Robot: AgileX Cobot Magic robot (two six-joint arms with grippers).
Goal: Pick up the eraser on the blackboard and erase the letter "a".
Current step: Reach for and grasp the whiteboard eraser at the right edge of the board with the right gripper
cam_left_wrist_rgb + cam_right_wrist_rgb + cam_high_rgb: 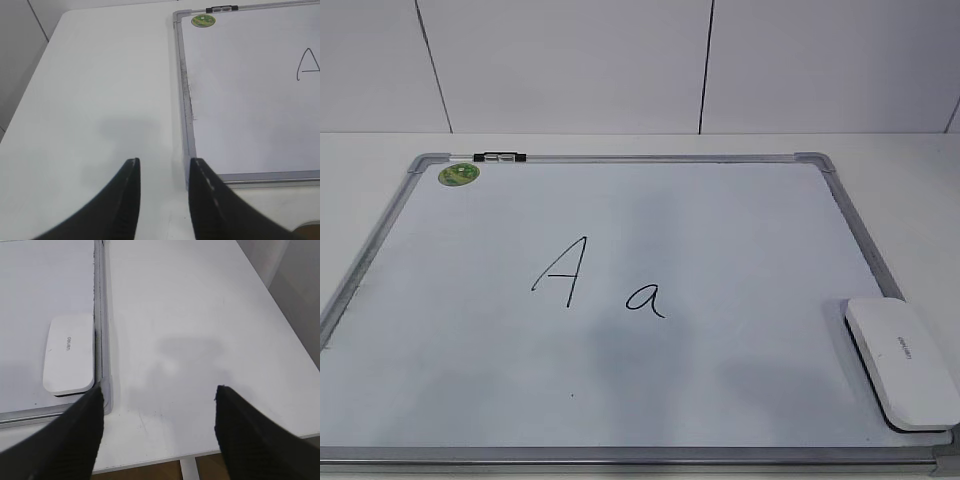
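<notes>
The blackboard point(720, 210) is a pale whiteboard with a grey frame lying flat on the white table. The small letter "a" point(646, 299) is written in black near its middle, right of a capital "A" point(560, 272). The white eraser point(903, 361) lies flat at the board's front right corner; it also shows in the right wrist view point(69, 353). My right gripper point(159, 396) is open and empty above bare table, right of the board's corner and the eraser. My left gripper point(163, 165) is open and empty by the board's front left corner point(189, 170). Neither gripper shows in the exterior view.
A green round sticker point(459, 175) and a black-and-silver clip point(501, 157) sit at the board's far left corner. A white wall stands behind the table. The table's front edge point(200, 457) and right edge are close to my right gripper.
</notes>
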